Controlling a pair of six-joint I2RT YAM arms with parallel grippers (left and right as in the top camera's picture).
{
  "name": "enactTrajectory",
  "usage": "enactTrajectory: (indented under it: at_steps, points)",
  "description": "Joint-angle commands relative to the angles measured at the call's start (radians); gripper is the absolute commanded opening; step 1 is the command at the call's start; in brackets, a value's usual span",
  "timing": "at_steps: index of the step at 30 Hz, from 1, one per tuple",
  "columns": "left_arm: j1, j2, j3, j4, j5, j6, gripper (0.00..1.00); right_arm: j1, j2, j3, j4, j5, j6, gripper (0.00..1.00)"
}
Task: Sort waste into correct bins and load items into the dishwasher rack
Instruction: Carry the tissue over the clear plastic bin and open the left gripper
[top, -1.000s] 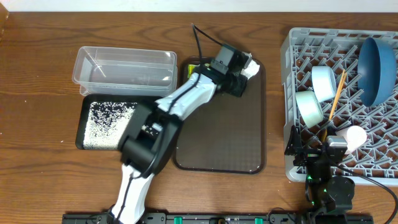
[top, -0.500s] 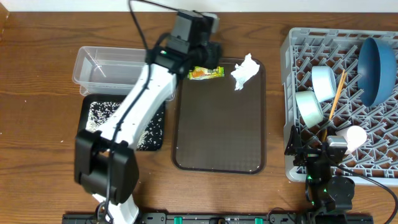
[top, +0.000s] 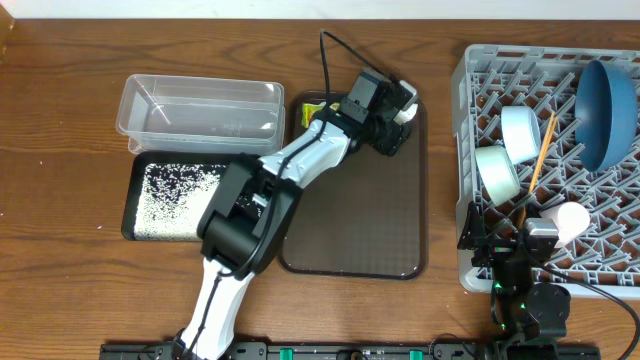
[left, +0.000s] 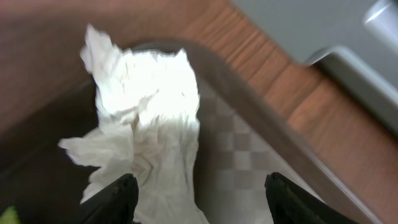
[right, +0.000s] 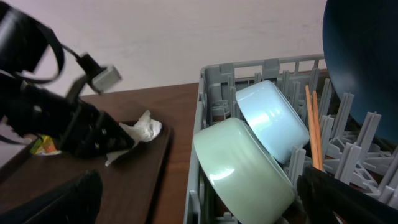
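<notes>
Your left gripper (left: 198, 193) hangs wide open over the tissue (left: 149, 124), a finger on either side and nothing gripped; the tissue lies in the far right corner of the brown tray (top: 350, 215); the wrapper (top: 309, 108) lies near its far left corner; your right gripper (right: 199, 208) sits open and empty at the near edge of the rack (top: 470, 70), facing the green bowl (right: 239, 165).

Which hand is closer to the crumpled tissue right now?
Left. The left hand is right at the tissue on the brown tray, open over it. The right hand sits far off by the rack, at its near edge.
</notes>
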Motion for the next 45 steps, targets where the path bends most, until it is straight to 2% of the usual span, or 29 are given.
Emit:
enactTrajectory:
  at_steps: [1, 2, 4, 5, 6, 8, 13, 18, 23, 26, 31, 34, 35, 36, 37, 39, 41, 43, 45]
  points:
    - [0.003, 0.042, 0.001, 0.015, 0.008, 0.027, 0.66, -0.008, -0.005, -0.001, -0.003, 0.006, -0.006, 0.99]
    - [0.004, 0.052, 0.001, 0.014, 0.008, 0.027, 0.63, -0.008, -0.005, -0.001, -0.003, 0.006, -0.006, 0.99]
    - [0.003, 0.067, 0.001, 0.011, 0.009, 0.027, 0.50, -0.008, -0.005, -0.001, -0.003, 0.006, -0.006, 0.99]
    - [0.003, 0.068, 0.000, 0.006, 0.009, 0.027, 0.40, -0.008, -0.005, -0.001, -0.003, 0.006, -0.006, 0.99]
    - [0.003, 0.068, 0.000, 0.003, 0.009, 0.027, 0.22, -0.008, -0.005, -0.001, -0.003, 0.006, -0.006, 0.99]
    - [0.004, 0.061, 0.001, 0.004, 0.009, 0.007, 0.06, -0.008, -0.005, -0.001, -0.003, 0.006, -0.006, 0.99]
    - [0.025, -0.016, 0.001, -0.021, 0.009, -0.122, 0.06, -0.008, -0.005, -0.001, -0.003, 0.006, -0.006, 0.99]
    - [0.093, -0.202, 0.001, -0.177, 0.007, -0.196, 0.06, -0.008, -0.005, -0.001, -0.003, 0.006, -0.006, 0.99]
    - [0.196, -0.365, 0.001, -0.409, -0.194, -0.369, 0.06, -0.008, -0.005, -0.001, -0.003, 0.006, -0.006, 0.99]
    - [0.270, -0.401, 0.001, -0.531, -0.308, -0.523, 0.06, -0.008, -0.005, -0.001, -0.003, 0.006, -0.006, 0.99]
    - [0.374, -0.381, 0.000, -0.605, -0.306, -0.661, 0.06, -0.008, -0.005, -0.001, -0.003, 0.006, -0.006, 0.99]
    - [0.414, -0.373, 0.000, -0.640, -0.305, -0.748, 0.07, -0.008, -0.005, -0.001, -0.003, 0.006, -0.006, 0.99]
    - [0.425, -0.373, 0.000, -0.651, -0.301, -0.776, 0.15, -0.008, -0.005, -0.001, -0.003, 0.006, -0.006, 0.99]
    - [0.431, -0.374, 0.000, -0.653, -0.289, -0.783, 0.28, -0.008, -0.005, -0.001, -0.003, 0.006, -0.006, 0.99]
    - [0.436, -0.378, 0.001, -0.653, -0.269, -0.782, 0.46, -0.008, -0.005, -0.001, -0.003, 0.006, -0.006, 0.99]
    - [0.438, -0.390, 0.001, -0.653, -0.260, -0.773, 0.64, -0.008, -0.005, -0.001, -0.003, 0.006, -0.006, 0.99]
    - [0.430, -0.410, 0.001, -0.657, -0.260, -0.747, 0.70, -0.008, -0.004, -0.001, -0.003, 0.006, -0.006, 0.99]
    - [0.404, -0.438, 0.001, -0.651, -0.260, -0.696, 0.71, -0.008, -0.004, -0.001, -0.003, 0.006, -0.006, 0.99]
    - [0.358, -0.456, 0.001, -0.628, -0.260, -0.567, 0.71, -0.008, -0.004, -0.001, -0.003, 0.006, -0.006, 0.99]
